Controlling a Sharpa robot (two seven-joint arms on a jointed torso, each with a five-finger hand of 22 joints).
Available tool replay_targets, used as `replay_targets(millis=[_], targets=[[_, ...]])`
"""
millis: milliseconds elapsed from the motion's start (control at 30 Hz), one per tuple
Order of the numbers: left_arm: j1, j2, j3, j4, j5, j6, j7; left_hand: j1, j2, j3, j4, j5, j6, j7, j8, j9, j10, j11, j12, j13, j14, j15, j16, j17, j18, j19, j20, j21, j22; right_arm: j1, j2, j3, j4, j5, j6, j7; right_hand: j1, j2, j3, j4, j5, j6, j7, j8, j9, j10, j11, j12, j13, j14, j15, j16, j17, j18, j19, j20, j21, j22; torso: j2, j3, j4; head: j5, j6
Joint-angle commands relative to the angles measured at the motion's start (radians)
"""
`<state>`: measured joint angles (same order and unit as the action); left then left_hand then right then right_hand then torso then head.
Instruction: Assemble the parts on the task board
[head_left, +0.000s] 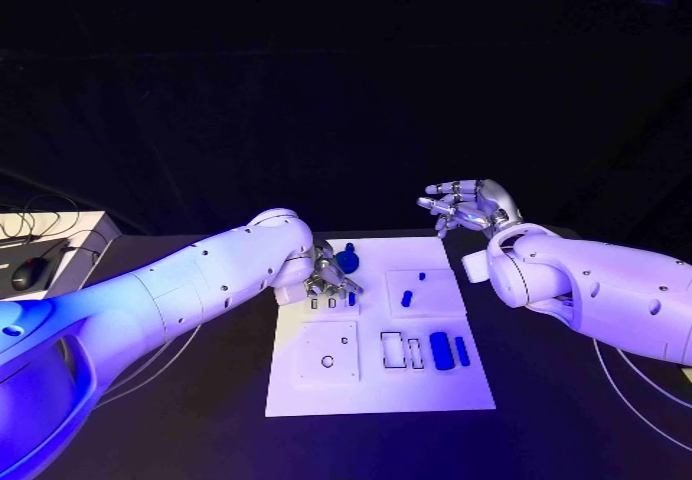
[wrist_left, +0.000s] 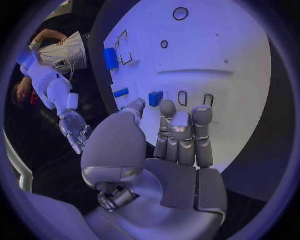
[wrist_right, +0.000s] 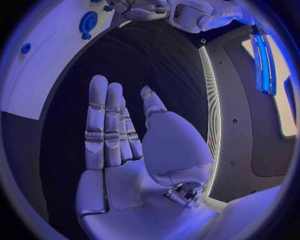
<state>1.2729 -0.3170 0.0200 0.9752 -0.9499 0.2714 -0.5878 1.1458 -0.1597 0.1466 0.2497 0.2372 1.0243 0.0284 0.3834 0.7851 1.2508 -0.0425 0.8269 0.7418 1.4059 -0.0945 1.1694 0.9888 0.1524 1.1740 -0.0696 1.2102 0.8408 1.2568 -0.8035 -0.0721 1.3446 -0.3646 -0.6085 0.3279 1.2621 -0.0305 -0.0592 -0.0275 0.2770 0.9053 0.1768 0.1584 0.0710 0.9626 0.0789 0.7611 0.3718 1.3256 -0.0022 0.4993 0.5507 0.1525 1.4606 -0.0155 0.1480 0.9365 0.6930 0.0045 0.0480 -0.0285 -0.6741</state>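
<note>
Looks like the left hand (head_left: 326, 274) is hovering over the task board (head_left: 378, 400)'s far-left corner, fingers bent toward the thumb, holding nothing, lining up on a small blue part (wrist_left: 155, 98). The right hand (head_left: 469, 207) is idling off the board, loosely curled and empty. Next move probably needs a careful pinch.

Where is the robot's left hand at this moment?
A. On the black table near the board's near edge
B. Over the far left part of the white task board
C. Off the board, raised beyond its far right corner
B: in the head view the left hand is over the task board at its far left part, while the right hand is raised beyond the far right corner.
</note>
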Motion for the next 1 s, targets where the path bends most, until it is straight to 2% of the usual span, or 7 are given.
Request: replay_targets(millis=[33,533,767,1000], targets=[[-0.001,0.004,0.000,-0.001,0.002,0.013,0.018,-0.008,-0.005,0.005,0.001,0.004,-0.007,0.002,0.007,0.001,-0.007,-0.002,0.002,-0.002,-0.006,0.002,-0.006,-0.001,-0.014,0.002,0.000,-0.005,0.001,0.001,0.002,0.000,0.000,-0.003,0.002,0.005,-0.006,-0.005,0.000,0.007,0.004,-0.004,0.001,0.002,-0.001,-0.005,0.000,0.005,-0.001,-0.003,0.007,-0.006,0.002,0.012,0.009,0.005,-0.005,0.000,0.000,-0.0001,0.0005,0.000,-0.003],[-0.003,0.009,-0.002,-0.012,0.003,0.019,0.028,0.002,0.004,0.018,-0.018,0.005,-0.009,0.003,0.004,-0.001,-0.011,-0.001,0.005,-0.004,-0.010,0.004,-0.005,-0.004,-0.013,-0.002,0.002,-0.012,0.004,0.001,0.006,0.000,-0.001,-0.006,0.004,-0.002,-0.008,-0.005,0.000,0.010,0.004,-0.005,0.000,0.003,-0.001,-0.005,0.000,0.008,-0.004,-0.002,0.007,-0.006,0.003,0.013,0.009,0.005,-0.004,0.000,0.000,0.0010,0.0007,0.000,-0.006],[-0.005,0.012,-0.002,-0.016,0.005,0.024,0.033,0.007,0.015,0.024,-0.031,0.004,-0.009,0.003,0.003,-0.002,-0.013,-0.001,0.004,-0.006,-0.012,0.004,-0.007,-0.007,-0.013,-0.003,0.002,-0.016,0.006,0.001,0.010,0.000,-0.002,-0.007,0.006,-0.005,-0.008,-0.005,0.000,0.012,0.005,-0.005,0.000,0.003,-0.001,-0.005,-0.001,0.010,-0.006,-0.001,0.007,-0.006,0.005,0.013,0.010,0.005,-0.003,-0.001,0.001,0.0024,-0.0006,0.006,-0.005],[-0.009,0.014,-0.002,-0.024,0.011,0.029,0.037,0.010,0.020,0.028,-0.042,0.004,-0.009,0.003,0.002,-0.002,-0.013,-0.002,0.004,-0.008,-0.013,0.003,-0.006,-0.008,-0.014,-0.004,0.002,-0.017,0.008,0.001,0.013,0.000,-0.001,-0.010,0.006,-0.005,-0.008,-0.004,0.000,0.013,0.005,-0.004,0.000,0.004,0.000,-0.005,-0.001,0.011,-0.009,-0.001,0.007,-0.007,0.006,0.013,0.010,0.005,-0.003,-0.002,0.001,0.0021,0.0004,0.006,-0.005]])
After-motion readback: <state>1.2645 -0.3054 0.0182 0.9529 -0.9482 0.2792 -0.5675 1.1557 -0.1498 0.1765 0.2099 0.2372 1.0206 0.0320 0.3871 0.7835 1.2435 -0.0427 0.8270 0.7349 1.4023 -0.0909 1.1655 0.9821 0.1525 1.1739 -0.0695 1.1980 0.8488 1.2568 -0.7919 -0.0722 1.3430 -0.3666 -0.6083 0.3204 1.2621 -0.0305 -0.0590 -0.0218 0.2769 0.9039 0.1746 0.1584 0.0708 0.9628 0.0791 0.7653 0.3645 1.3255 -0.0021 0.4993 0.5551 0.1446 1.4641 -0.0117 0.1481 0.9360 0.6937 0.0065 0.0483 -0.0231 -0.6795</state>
